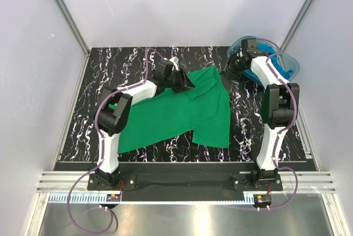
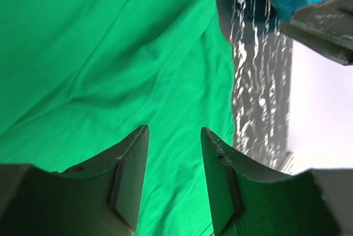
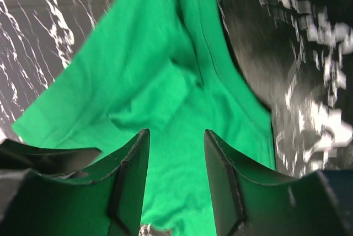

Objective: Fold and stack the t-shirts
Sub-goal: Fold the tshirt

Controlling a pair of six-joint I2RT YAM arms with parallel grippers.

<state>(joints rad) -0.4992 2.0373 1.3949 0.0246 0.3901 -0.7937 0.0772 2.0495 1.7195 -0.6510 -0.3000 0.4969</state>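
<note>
Left end effector spread, nothing pinched, right over the far edge of the green t-shirt, which lies spread out on the table. Right end effector also spread and empty, green t-shirt ahead of it, blue tub just behind.

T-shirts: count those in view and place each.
1 for certain: the green t-shirt, spread on the table. The blue tub at the far right corner may hide more behind the right arm.

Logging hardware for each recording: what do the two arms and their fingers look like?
Left arm and right arm: white links, black joints. Purple cables loop from each base along the arms. Fingers are dark, flat, tapering blades.
</note>
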